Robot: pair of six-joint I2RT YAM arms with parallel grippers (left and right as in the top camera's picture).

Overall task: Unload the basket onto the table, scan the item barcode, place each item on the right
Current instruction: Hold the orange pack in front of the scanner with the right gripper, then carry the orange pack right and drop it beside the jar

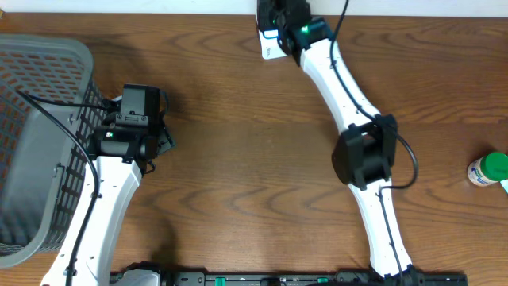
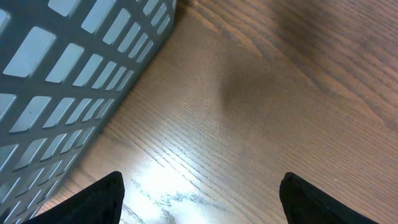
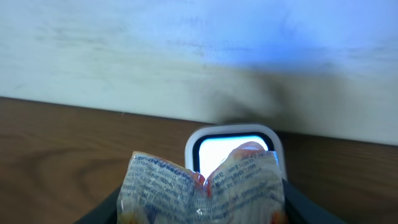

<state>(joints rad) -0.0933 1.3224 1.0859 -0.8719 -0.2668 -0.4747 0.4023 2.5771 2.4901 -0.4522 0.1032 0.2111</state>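
1. Packet point(image 3: 200, 183) of crinkled clear plastic, with fine print and orange patches, stands upright between the fingers of the right gripper point(image 3: 202, 208). We see the gripper clamped on the packet's lower part.
2. Just beyond the packet sits the scanner point(image 3: 233, 144), a white unit with a rounded, lit window. The window faces the packet, and the packet's top edge covers the lower part of it.
3. From overhead, we place the scanner and the packet at the far edge of the table point(image 1: 238, 159), around its middle, close to the pale wall point(image 3: 186, 50).
4. The right arm point(image 1: 349, 103) stretches from the near edge up to that far spot.
5. The print on the packet is too blurred for us to tell whether a barcode lies on the side we see.
6. The left gripper point(image 2: 202, 202) is released. Its two dark fingertips stand wide apart with only bare wood between them.
7. That gripper hovers on the left side of the table, just beside the wall of a grey slotted basket point(image 2: 68, 68).
8. A small white bottle point(image 1: 486, 170) with a green cap sits at the right edge of the table, well apart from both grippers. We cannot tell whether it is upright or lying down.
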